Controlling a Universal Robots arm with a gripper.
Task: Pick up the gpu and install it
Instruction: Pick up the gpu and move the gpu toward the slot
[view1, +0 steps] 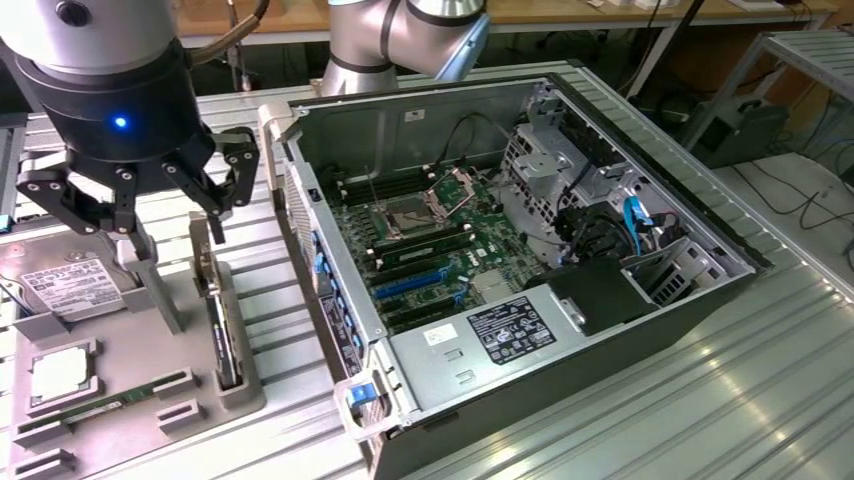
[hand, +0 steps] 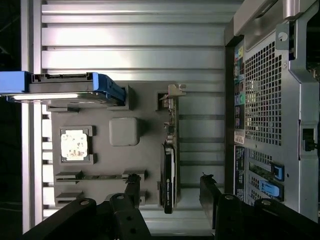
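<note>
The gpu (view1: 220, 320) stands on its edge in a slot of the grey holder tray (view1: 134, 345), next to the open computer case. In the wrist view the gpu (hand: 169, 175) is a thin dark card seen edge-on, with its silver bracket toward the far end. My gripper (view1: 171, 232) hangs open above the tray, over the card and apart from it. From the wrist, the gripper (hand: 170, 186) has one black finger on each side of the card's line, with nothing held.
The open computer case (view1: 534, 250) lies at the exterior view's right, motherboard with blue slots (view1: 407, 285) exposed; its rear panel (hand: 270, 100) is close beside the tray. On the tray sit a hard drive (view1: 67, 285), a processor (view1: 60, 375) and a memory stick (view1: 100, 405).
</note>
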